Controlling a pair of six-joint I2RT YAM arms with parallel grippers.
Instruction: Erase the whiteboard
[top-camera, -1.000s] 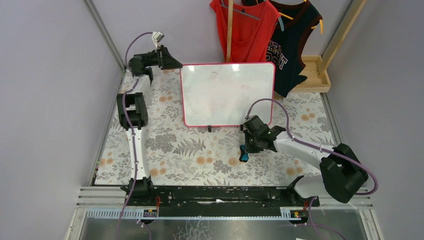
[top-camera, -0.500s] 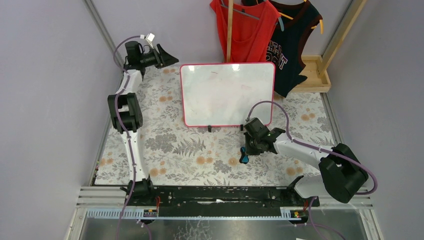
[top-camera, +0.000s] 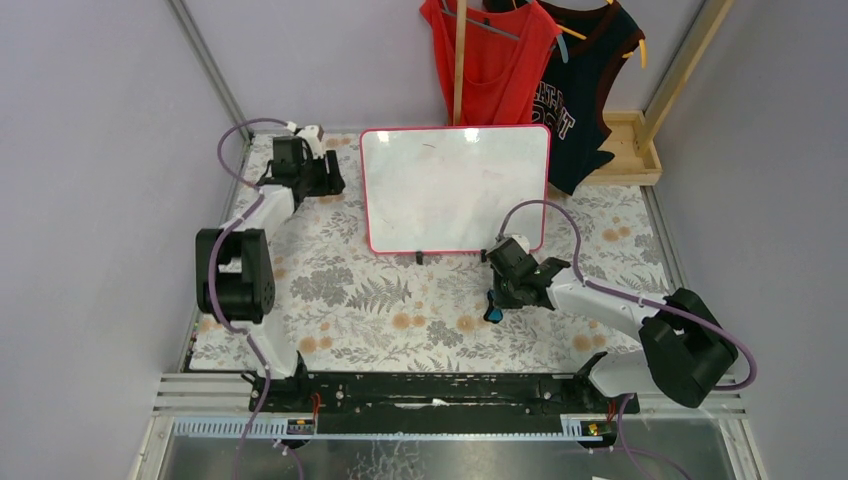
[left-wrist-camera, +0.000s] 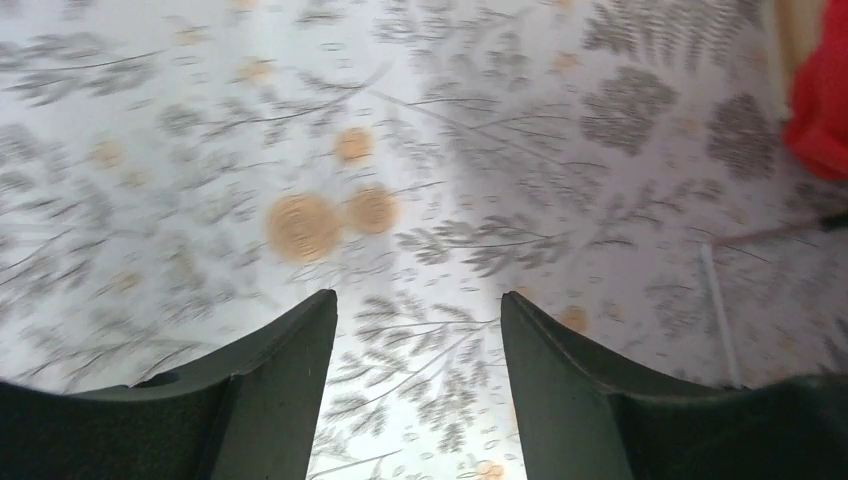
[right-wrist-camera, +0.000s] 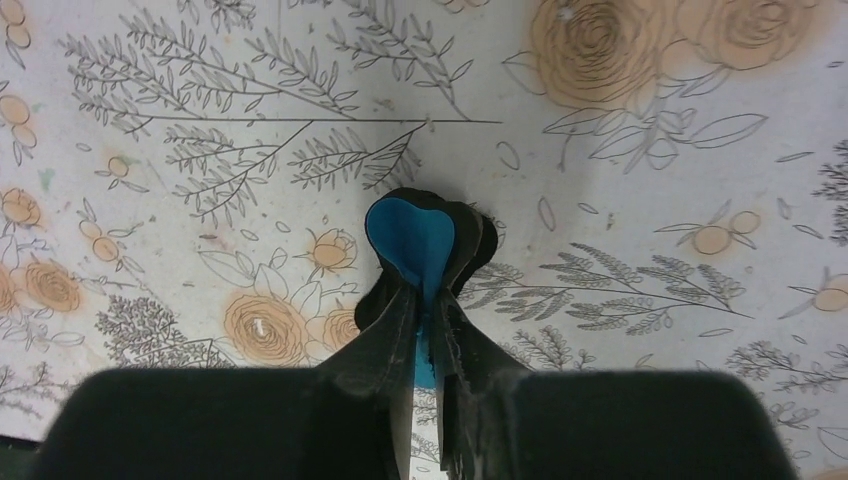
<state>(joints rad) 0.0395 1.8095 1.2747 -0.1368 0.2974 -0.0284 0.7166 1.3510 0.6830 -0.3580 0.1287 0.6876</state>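
Note:
The whiteboard (top-camera: 455, 188), white with a thin red-pink frame and two black clip feet, lies at the back middle of the flowered table; its face shows only faint smudges. My right gripper (top-camera: 491, 300) is shut on the small blue-and-black eraser (top-camera: 491, 313), holding it just above the cloth in front of the board's lower right corner. In the right wrist view the eraser (right-wrist-camera: 420, 240) is pinched between my closed fingers (right-wrist-camera: 392, 330). My left gripper (top-camera: 330, 185) is open and empty, left of the board's upper left edge; the left wrist view (left-wrist-camera: 418, 310) shows only cloth between the fingers.
A red top (top-camera: 490, 60) and a dark jersey (top-camera: 585, 100) hang behind the board. A wooden stand (top-camera: 630, 150) sits at the back right. Grey walls close in the table on the left and right.
My left arm has swung down and back from the far left corner, bringing its gripper low beside the board's left edge. My right gripper with the eraser has barely moved.

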